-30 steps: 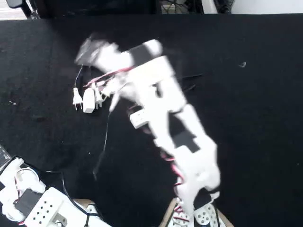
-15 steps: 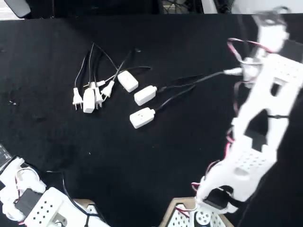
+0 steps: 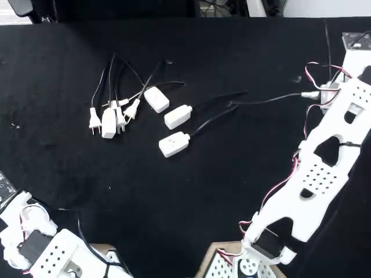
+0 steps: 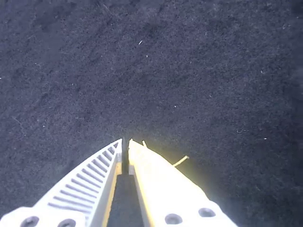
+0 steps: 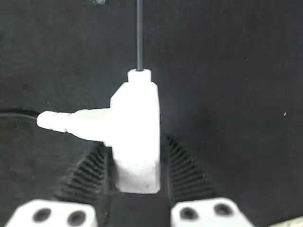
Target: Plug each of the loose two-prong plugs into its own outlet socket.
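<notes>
Black table (image 3: 232,191); socket (image 5: 137,104) lies between right gripper's fingers

A black, felt-like counter (image 3: 243,174) carries everything. Toward its far left lies a bunch of white two-prong plugs (image 3: 108,120), close together, most with prongs toward the near edge. Their black cords (image 3: 113,75) fan away behind them. Just beside them, nearer the middle, three white outlet sockets (image 3: 178,116) lie apart in a loose column, two trailing black cords rightward, the farthest one leftward.
</notes>
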`<move>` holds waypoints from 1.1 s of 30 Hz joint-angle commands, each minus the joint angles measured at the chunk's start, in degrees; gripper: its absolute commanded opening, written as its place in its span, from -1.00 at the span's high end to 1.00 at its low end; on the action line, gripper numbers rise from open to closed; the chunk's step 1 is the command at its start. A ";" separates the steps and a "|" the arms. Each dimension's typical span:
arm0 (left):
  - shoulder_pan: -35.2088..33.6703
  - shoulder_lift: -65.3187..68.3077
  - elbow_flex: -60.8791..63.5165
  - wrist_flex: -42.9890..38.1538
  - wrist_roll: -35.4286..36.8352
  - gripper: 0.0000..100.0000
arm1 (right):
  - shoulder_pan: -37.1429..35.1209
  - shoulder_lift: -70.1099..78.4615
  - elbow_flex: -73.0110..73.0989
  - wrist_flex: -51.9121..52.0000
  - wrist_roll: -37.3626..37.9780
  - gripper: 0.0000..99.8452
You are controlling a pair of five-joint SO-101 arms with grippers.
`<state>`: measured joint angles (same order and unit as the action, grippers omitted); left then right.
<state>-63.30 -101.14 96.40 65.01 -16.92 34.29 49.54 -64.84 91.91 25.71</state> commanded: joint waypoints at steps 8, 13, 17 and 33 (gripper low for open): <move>0.31 -0.79 1.01 0.35 -0.35 0.93 | -2.99 -7.78 -29.58 9.41 -10.81 0.12; 0.31 -0.79 1.01 0.35 -0.35 0.94 | -7.74 -19.82 -20.62 9.41 -10.90 0.21; 0.40 -0.79 1.01 0.35 -0.35 0.94 | -16.35 -32.40 -3.47 9.41 -10.99 0.31; 5.67 -0.79 -1.45 -1.58 -5.80 0.93 | -47.38 -70.11 64.75 -3.08 -12.66 0.37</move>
<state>-62.24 -101.14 96.40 65.01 -17.98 -12.66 -15.60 -6.20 91.38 15.16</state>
